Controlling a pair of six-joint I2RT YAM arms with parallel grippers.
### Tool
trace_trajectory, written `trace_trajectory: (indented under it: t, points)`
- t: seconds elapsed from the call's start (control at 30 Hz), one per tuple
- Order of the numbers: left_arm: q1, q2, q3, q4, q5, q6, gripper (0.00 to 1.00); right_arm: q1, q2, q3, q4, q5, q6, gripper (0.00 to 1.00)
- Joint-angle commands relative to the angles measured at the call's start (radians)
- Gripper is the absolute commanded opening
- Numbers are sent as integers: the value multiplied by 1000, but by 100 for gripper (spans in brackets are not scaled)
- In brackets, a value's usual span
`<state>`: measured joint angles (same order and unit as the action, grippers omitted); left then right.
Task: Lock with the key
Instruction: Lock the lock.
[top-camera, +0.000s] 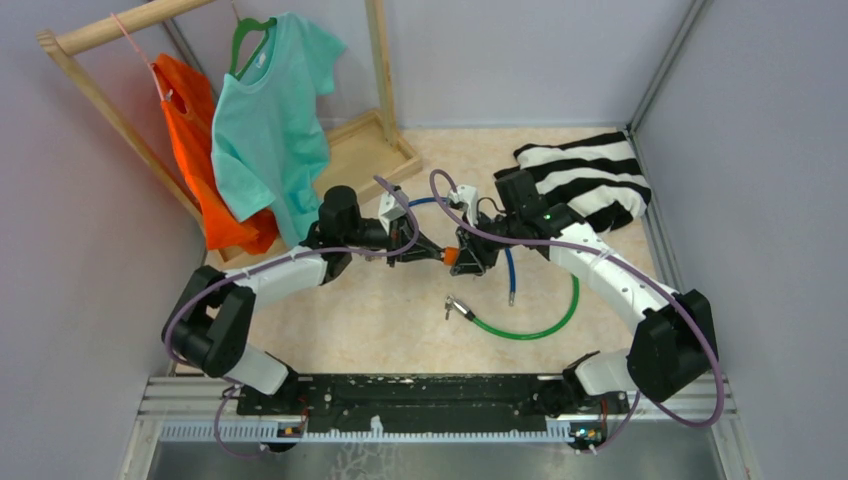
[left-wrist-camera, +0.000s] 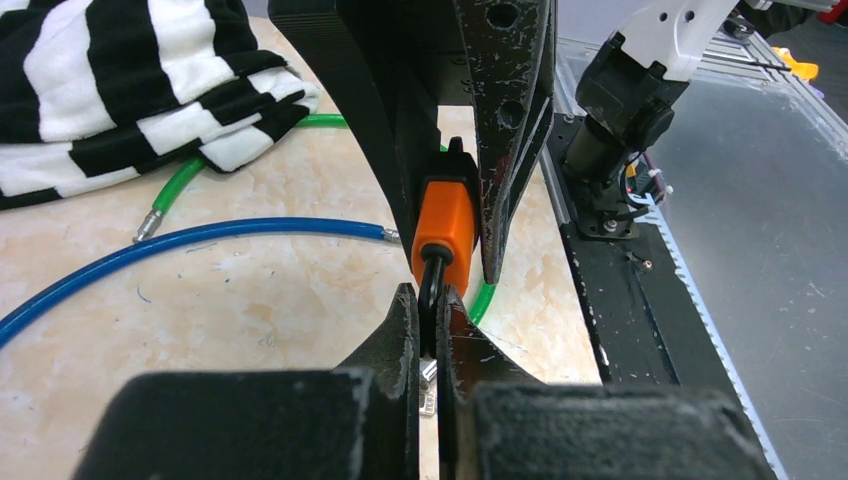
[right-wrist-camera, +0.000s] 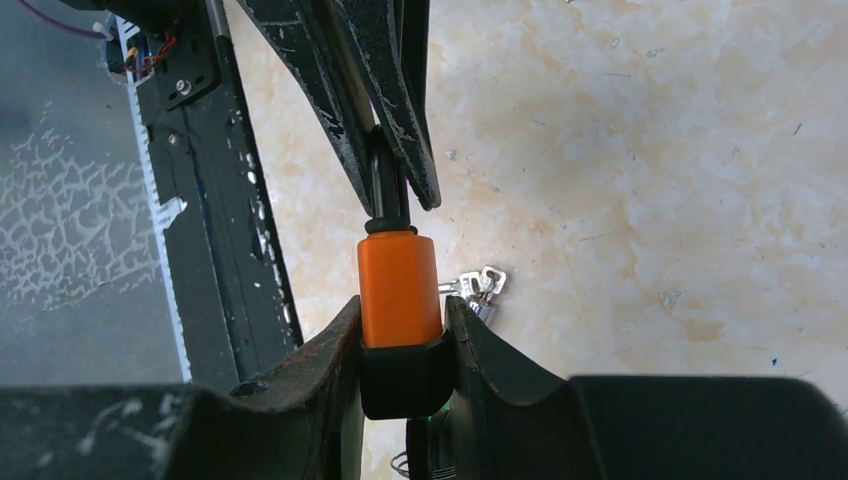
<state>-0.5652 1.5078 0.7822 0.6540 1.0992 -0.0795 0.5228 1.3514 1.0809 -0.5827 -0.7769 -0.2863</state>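
Observation:
An orange lock (top-camera: 452, 257) with a black end cap hangs above the table's middle, between both arms. My right gripper (right-wrist-camera: 402, 320) is shut on the lock (right-wrist-camera: 398, 285), its jaws clamped on the black cap and the orange body. A thin black shackle (left-wrist-camera: 433, 285) sticks out of the lock's (left-wrist-camera: 445, 225) other end, and my left gripper (left-wrist-camera: 432, 300) is shut on it. In the top view the left gripper (top-camera: 430, 252) and the right gripper (top-camera: 463, 258) face each other tip to tip. Small silver keys (right-wrist-camera: 480, 283) lie on the table below.
A green cable (top-camera: 545, 325) and a blue cable (top-camera: 511, 270) lie looped on the table, with a metal end (top-camera: 457, 306) near the middle. A striped cloth (top-camera: 590, 180) lies back right. A wooden rack (top-camera: 360, 150) with a teal shirt (top-camera: 270, 120) stands back left.

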Motion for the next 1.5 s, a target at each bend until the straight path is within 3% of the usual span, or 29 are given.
trace_trajectory:
  t: [0.0, 0.53, 0.77, 0.97, 1.03, 1.3, 1.47]
  points:
    - [-145, 33, 7, 73, 98, -48, 0, 59, -5, 98, 434, -119, 36, 0]
    - [-173, 45, -36, 261, 139, -197, 0, 66, 0, 77, 456, -91, 30, 0]
    - [-104, -19, -7, 65, 123, -79, 0, 53, -30, 70, 356, -26, -44, 1]
    - [-11, -88, 29, -106, 101, 44, 0, 25, -56, 70, 217, 44, -138, 65]
    - [14, -105, 38, -147, 95, 81, 0, 9, -79, 70, 160, 59, -183, 74]
    - [45, -131, 90, -321, 74, 218, 0, 0, -161, 74, -30, 154, -316, 76]
    - [47, -139, 95, -336, 72, 228, 0, 0, -156, 83, -69, 143, -325, 66]
